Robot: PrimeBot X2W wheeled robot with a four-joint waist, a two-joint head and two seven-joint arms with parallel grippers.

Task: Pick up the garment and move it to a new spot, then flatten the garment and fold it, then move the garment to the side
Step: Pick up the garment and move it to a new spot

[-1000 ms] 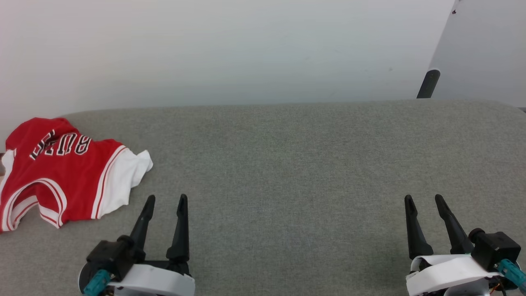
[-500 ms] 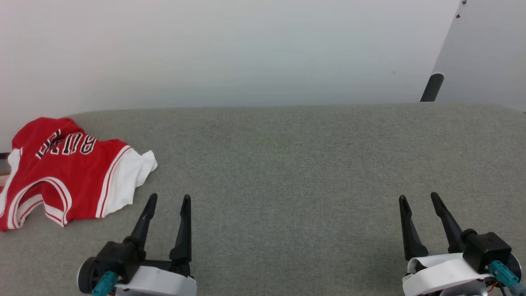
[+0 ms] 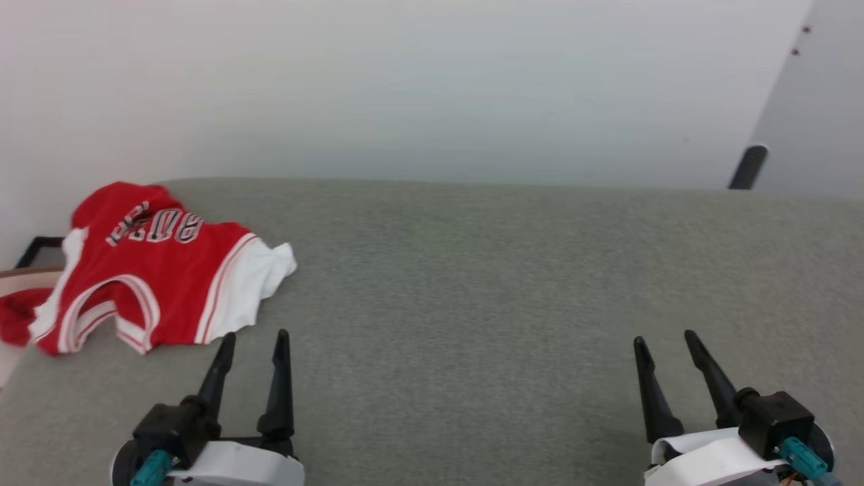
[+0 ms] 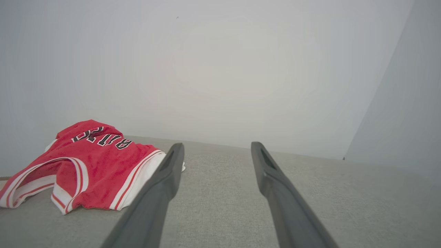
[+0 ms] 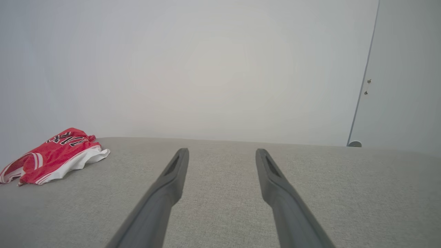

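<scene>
The garment (image 3: 162,270), a small red jersey with white sleeves and black lettering, lies crumpled at the far left of the grey fabric surface (image 3: 472,283), partly over its left edge. My left gripper (image 3: 256,335) stands open just in front and to the right of it, a little short of the white sleeve, with nothing between its fingers. The left wrist view shows the garment (image 4: 96,165) left of the open left gripper (image 4: 217,144). At the lower right, far from the garment, my right gripper (image 3: 664,337) is open and empty. In the right wrist view the garment (image 5: 55,155) lies far left of the right gripper (image 5: 222,150).
A pale wall rises right behind the surface. A dark post (image 3: 746,167) stands at the back right beside a light panel. A dark frame (image 3: 34,246) shows past the surface's left edge. Bare grey fabric spreads between and ahead of the grippers.
The head camera has turned left, so the garment and the post sit further right in the picture. Both grippers stay open and low in the picture.
</scene>
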